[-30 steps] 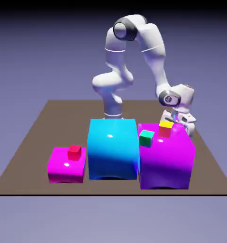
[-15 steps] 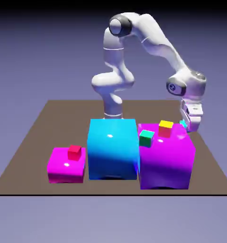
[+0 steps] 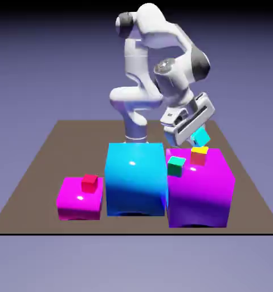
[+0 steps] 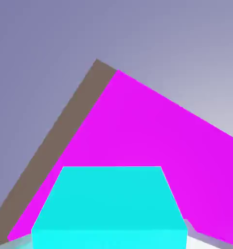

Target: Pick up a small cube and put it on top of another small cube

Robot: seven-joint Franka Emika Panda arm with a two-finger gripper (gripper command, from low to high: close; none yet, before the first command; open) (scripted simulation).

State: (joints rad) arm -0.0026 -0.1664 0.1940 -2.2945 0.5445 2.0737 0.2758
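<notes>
My gripper is shut on the small light-cyan cube, holding it tilted in the air just above the back of the big magenta block. In the hand view the cyan cube fills the bottom between my fingers, with the magenta block's top behind it. The small red cube sits on a low magenta block at the exterior view's left, far from my gripper.
A large cyan block stands between the two magenta blocks. A tiny yellow-topped cube and a tiny green cube rest on the big magenta block. The brown table extends around them.
The arm has lifted the light-cyan cube from behind the big magenta block and swung toward the exterior view's left, the hand now tilted above the block. The blocks have not moved.
</notes>
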